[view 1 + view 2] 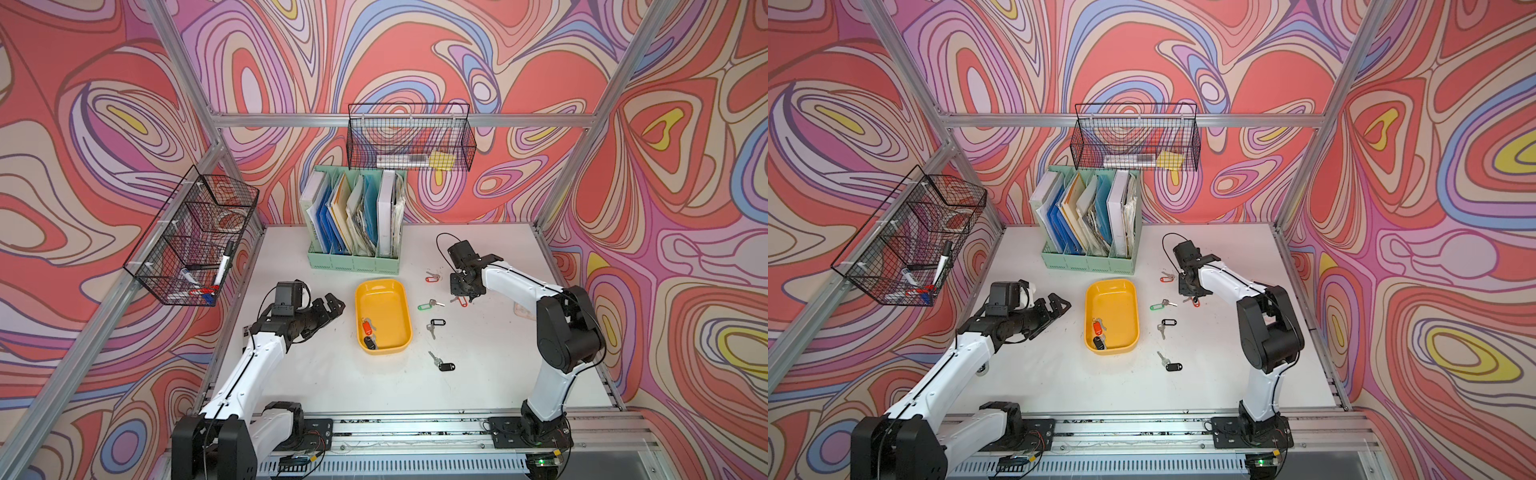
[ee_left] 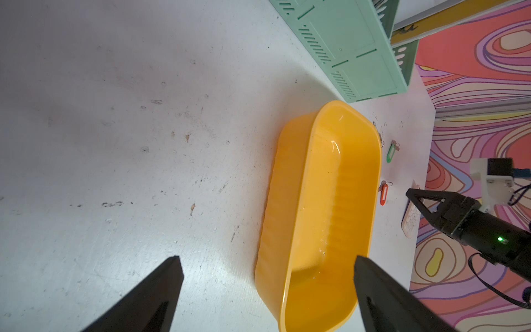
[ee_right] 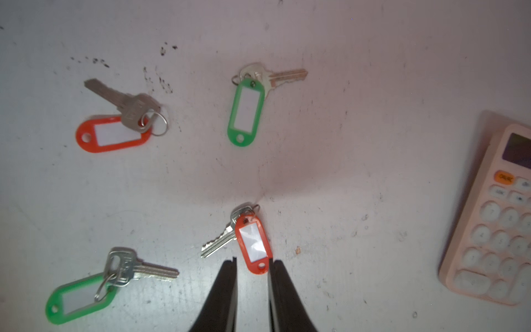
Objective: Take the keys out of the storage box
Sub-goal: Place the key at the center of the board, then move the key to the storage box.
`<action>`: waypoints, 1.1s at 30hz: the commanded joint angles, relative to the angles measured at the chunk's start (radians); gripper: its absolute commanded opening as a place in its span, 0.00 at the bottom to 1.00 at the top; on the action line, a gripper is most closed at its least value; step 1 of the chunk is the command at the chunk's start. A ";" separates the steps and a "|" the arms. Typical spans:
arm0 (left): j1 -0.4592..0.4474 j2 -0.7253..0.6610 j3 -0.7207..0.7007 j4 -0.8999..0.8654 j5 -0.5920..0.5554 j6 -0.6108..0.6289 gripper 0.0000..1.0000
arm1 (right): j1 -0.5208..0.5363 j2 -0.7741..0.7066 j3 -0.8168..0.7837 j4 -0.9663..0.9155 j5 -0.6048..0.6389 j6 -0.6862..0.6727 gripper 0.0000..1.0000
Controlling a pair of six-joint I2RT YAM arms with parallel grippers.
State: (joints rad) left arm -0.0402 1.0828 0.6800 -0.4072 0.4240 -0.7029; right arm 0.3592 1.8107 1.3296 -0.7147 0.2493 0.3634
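Two of the keys, an orange-tagged key (image 1: 366,327) and a black-tagged key (image 1: 370,342), lie inside the storage box (image 1: 382,301), at its end nearer the front edge of the worktop (image 1: 332,374). The yellow box sits about mid-worktop, its long sides running front to back. Toward the right edge, more keys lie loose on the worktop: a rear red-tagged key (image 1: 432,276), a green-tagged key (image 1: 427,306), a loose black-tagged key (image 1: 436,323) and a frontmost black-tagged key (image 1: 444,365). Another red-tagged key (image 3: 253,244) lies flat under the right gripper (image 3: 253,263), whose jaws stand slightly parted and empty, a little above the tag. The left gripper (image 1: 324,316) is spread wide and empty, just beside the box's left long side. A pink calculator (image 3: 488,218) lies near the right edge, and a mint file organiser (image 1: 353,262) stands at the back edge.
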 commanded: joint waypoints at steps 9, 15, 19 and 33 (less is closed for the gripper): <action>0.003 0.036 0.032 0.036 0.114 0.011 0.93 | -0.003 -0.255 -0.037 0.051 -0.283 -0.047 0.30; 0.002 0.063 0.029 0.071 0.184 -0.008 0.89 | 0.004 -0.306 -0.056 0.083 -0.482 -0.046 0.30; 0.001 0.103 0.017 0.135 0.294 -0.059 0.86 | 0.049 -0.305 -0.072 0.116 -0.559 -0.035 0.30; 0.002 0.136 -0.038 0.193 0.369 -0.096 0.74 | 0.318 -0.045 0.036 0.162 -0.611 0.001 0.24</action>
State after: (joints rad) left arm -0.0402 1.2137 0.6640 -0.2287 0.7666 -0.7975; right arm 0.6563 1.7432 1.3251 -0.5682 -0.3477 0.3561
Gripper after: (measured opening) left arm 0.742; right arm 0.243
